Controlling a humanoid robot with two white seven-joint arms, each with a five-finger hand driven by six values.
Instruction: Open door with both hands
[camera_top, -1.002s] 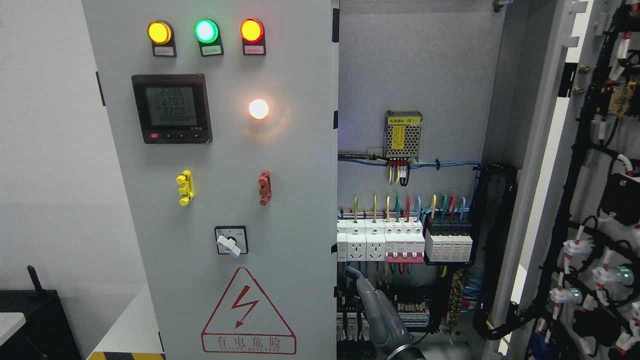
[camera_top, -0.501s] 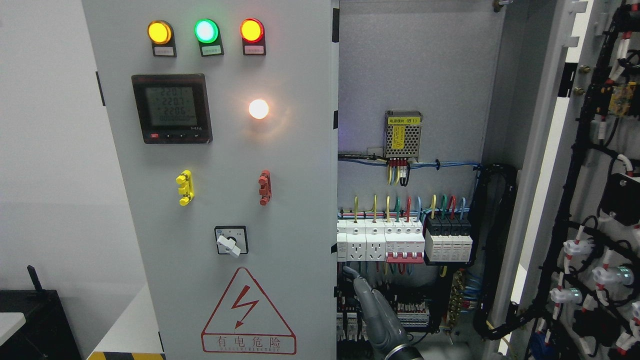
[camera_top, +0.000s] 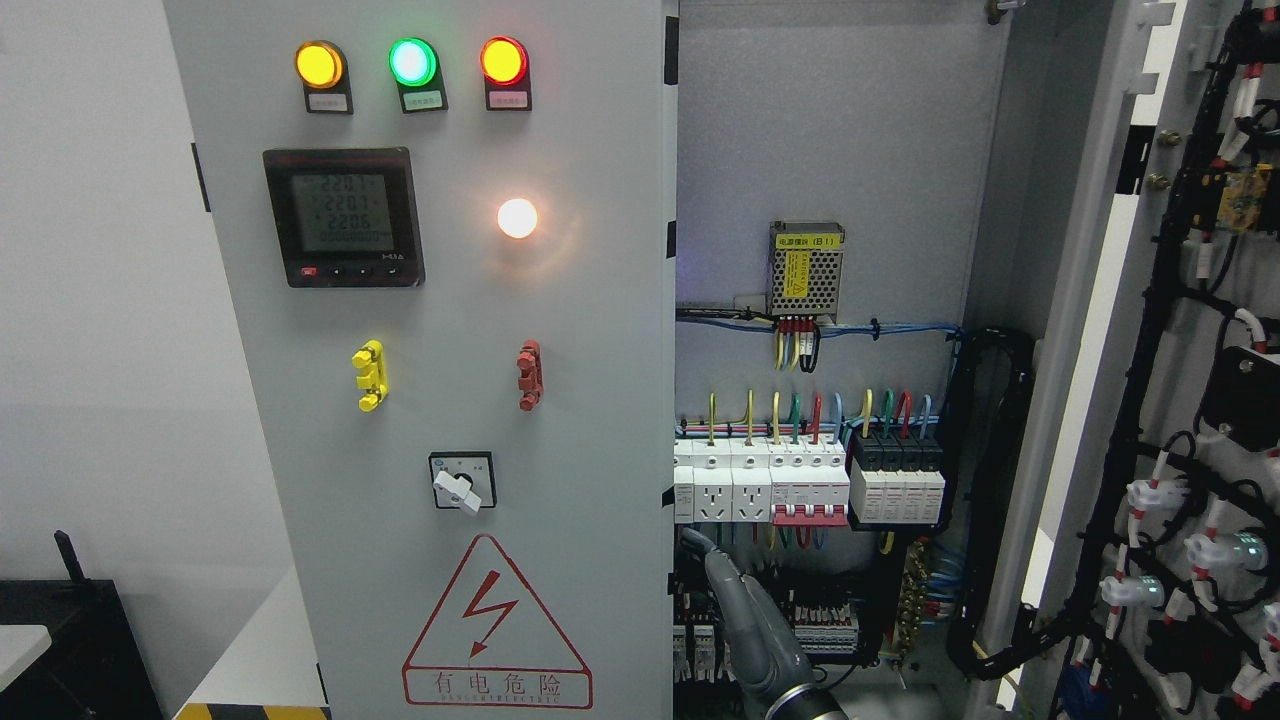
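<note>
— Where did the doors stand at that moment?

— The left door (camera_top: 450, 330) faced me nearly square, covering the left half of the cabinet. The right door (camera_top: 1095, 300) was swung wide open at the picture's right, with its inner face and black wiring harness (camera_top: 1160, 330) turned towards me. Between them the cabinet interior (camera_top: 850, 130) lay exposed.

— And your hand?

— Only my right hand (camera_top: 745, 620) showed, rising from the bottom edge just right of the middle. Its fingers (camera_top: 712, 565) were stretched out straight and held nothing. The tip sat just beside the free edge of the left door, below the row of white breakers (camera_top: 760, 485). I could not tell whether it touched that edge.

— What was on the left door?

— At the top, a yellow lamp (camera_top: 319, 64), a green lamp (camera_top: 412, 62) and a red lamp (camera_top: 503, 60), all lit. Below them a digital meter (camera_top: 343, 217), with a glowing white lamp (camera_top: 517, 218) to its right. Further down came a yellow handle (camera_top: 370, 375) and a red handle (camera_top: 529, 375), then a rotary switch (camera_top: 461, 484), and at the bottom a red warning triangle (camera_top: 497, 625).

— And inside?

— A perforated power supply (camera_top: 806, 268) on the back panel, with coloured wires running down to the breakers.
</note>
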